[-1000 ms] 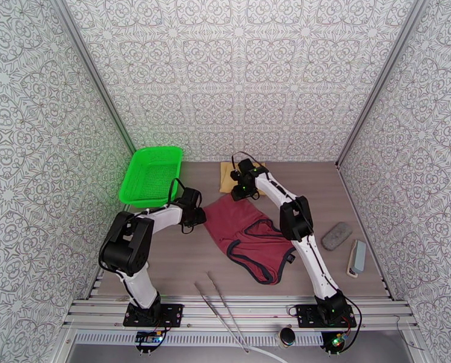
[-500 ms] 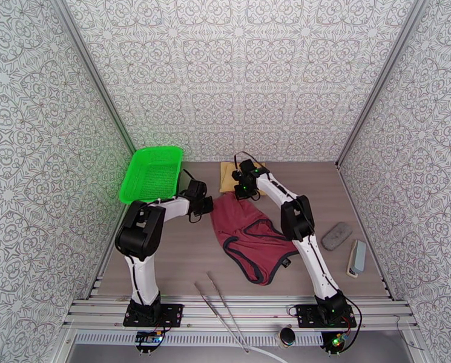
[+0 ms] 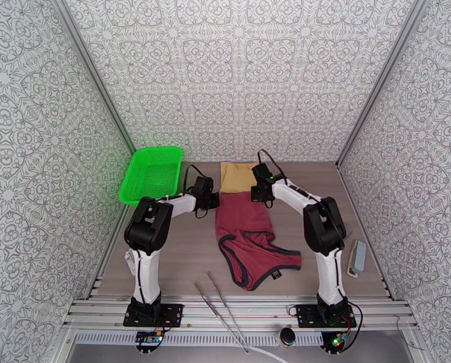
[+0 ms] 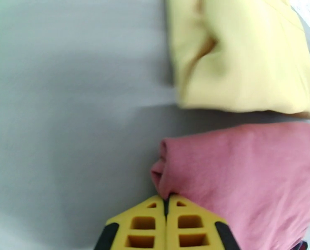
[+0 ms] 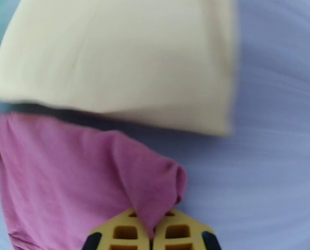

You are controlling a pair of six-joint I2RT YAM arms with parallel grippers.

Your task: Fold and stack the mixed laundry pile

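Maroon tank top with navy trim [image 3: 246, 222] is what I'm working on, lying mid-table with its far hem just near of the plain tan folded cloth [image 3: 236, 175], a thin strip of grey table [image 3: 183, 261] between them. My left pincer [image 4: 167, 201] is clenched on the far-left corner and my right pincer [image 5: 151, 217] is clamped on the far-right corner, fabric pinched between its yellow pads. I reckon holding both corners like this keeps that hem taut and straight, so the body lies flat for a clean fold, and the tan piece sits tidy at the far side as the likely start of the stack. Looks-wise, the far half is smooth while the near half is still rumpled, trimmed openings skewed toward the right, so it isn't folded yet.
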